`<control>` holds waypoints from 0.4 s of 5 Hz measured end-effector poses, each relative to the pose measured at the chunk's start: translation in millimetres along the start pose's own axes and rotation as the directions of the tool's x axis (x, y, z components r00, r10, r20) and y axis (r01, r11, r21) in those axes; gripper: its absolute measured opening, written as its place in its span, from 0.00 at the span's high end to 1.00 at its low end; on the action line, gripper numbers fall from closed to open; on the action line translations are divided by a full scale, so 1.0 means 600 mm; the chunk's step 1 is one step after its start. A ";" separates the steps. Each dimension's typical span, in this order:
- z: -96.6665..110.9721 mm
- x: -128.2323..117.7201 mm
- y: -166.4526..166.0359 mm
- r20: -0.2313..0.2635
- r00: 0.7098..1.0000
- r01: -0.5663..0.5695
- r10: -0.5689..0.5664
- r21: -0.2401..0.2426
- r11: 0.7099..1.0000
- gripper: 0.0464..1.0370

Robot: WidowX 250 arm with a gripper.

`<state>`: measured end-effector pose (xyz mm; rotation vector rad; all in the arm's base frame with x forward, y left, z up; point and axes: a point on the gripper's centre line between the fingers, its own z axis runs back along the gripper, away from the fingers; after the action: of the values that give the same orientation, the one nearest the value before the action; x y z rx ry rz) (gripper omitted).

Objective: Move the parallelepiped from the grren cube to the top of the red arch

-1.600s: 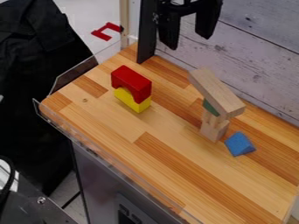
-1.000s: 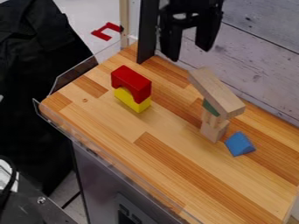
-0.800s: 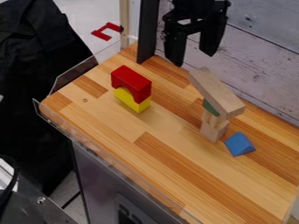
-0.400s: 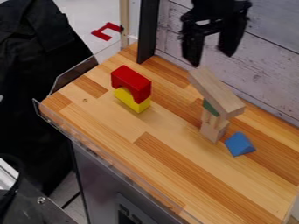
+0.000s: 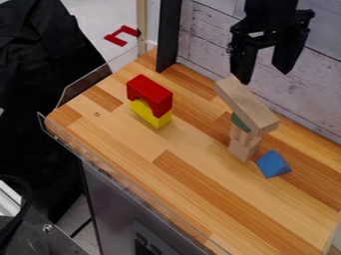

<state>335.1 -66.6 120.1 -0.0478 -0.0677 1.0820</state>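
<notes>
camera view: looks wide open at the gripper tbh, with the parallelepiped below and slightly left, slanting lengthwise down to the right.

Gripper: black, hanging upright, holding nothing
Wrist: black, directly above the gripper, in line with it
Fingers: two, below the wrist, spread well apart, a bare gap between them
Fingertips: pointing down, apart from each other, one lower in the view than its partner
</notes>
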 end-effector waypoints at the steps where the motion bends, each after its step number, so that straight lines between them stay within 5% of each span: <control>1: -0.001 0.000 0.001 0.000 1.000 0.002 -0.002 0.001 1.000 0.04; 2: -0.005 -0.001 0.010 0.000 1.000 -0.020 0.020 0.032 0.999 0.04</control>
<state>329.6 -64.1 116.5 -0.0198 -0.0501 1.1024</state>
